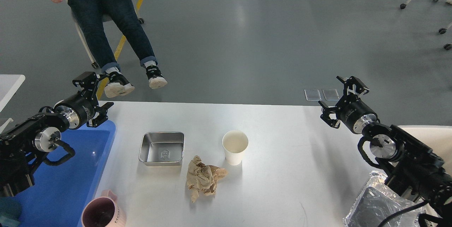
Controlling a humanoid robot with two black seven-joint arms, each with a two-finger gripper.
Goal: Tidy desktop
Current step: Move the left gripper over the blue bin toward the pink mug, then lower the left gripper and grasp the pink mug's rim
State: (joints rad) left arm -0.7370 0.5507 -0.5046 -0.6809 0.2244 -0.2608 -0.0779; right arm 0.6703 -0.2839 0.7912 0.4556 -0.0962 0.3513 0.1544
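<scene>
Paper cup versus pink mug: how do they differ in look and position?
The paper cup is white, handleless and stands mid-desktop; the pink mug has a handle and stands at the near left edge, beside the blue tray. The cup's inside is pale; the mug's is dark. Both stand upright, ungripped.

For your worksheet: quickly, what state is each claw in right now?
Left claw: open, holding nothing.
Right claw: open, holding nothing.

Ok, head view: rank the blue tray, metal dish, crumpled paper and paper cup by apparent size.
1. Blue plastic tray, partly hidden.
2. Square steel dish.
3. Crumpled brown paper.
4. White paper cup, though close to the paper.
</scene>
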